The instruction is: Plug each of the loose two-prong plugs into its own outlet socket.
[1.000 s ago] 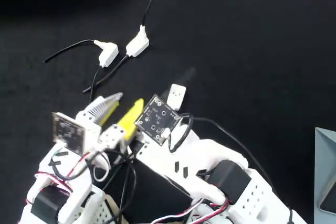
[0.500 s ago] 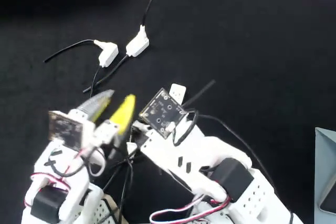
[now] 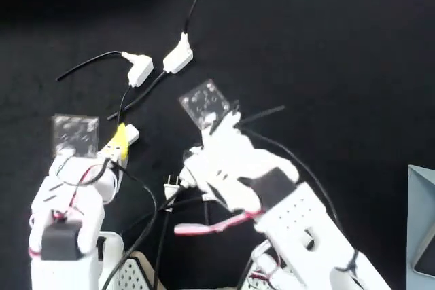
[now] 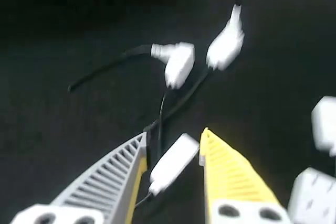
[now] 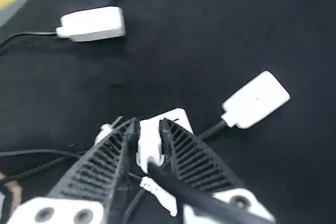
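White plug [image 5: 173, 119] clamped in right gripper [image 5: 149, 125]; left gripper [image 4: 174, 133] straddles connector [image 4: 172, 163], grip unclear. Judged pickup stage; next: align prongs.

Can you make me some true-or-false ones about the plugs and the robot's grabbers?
1. The right gripper is shut on a white connector. True.
2. The table is covered with a red cloth. False: it is a black cloth.
3. A two-prong plug lies on the cloth between the two arms, and no gripper holds it. True.
4. The two white pieces far from the arms are plugged into each other. False: the angled connector and the slim connector lie side by side with a gap between them.
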You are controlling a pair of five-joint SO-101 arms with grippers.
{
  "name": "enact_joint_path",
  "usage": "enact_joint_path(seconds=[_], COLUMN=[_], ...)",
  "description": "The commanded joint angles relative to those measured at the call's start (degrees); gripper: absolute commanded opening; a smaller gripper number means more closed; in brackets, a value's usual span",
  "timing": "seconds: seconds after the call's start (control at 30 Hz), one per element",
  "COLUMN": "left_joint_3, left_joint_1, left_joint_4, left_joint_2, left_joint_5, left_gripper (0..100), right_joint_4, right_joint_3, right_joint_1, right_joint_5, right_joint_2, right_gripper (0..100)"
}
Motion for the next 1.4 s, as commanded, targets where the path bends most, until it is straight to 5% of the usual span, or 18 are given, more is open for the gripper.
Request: enact_joint_path(seconds=[0.0, 0.3, 0.77, 1.37], left_joint_3=[-5.76, -12.62, -18.15, -18.24], left_joint_1=[-4.97, -8.22, -10.51, -3.12], left_joint_4=[-1.41, -8.62, -25.76, -16.97], left_joint_2=[11.78, 37.71, 65.32, 67.69], left_joint_5=[-4.31, -15.21, -18.55, -18.46], left_gripper=[17, 17, 17, 17], right_joint_4=[-2.11, -10.46, -10.90, -10.99], right_joint_3=[-0.31, 7.25, 8.57, 9.36], right_joint_1=[4.40, 6.42, 6.51, 6.51], right_joint_5=[-0.79, -0.35, -0.26, -0.26], right_joint_2=[3.74, 5.85, 5.85, 5.85], right_gripper=[1.1, 1.1, 1.1, 1.2])
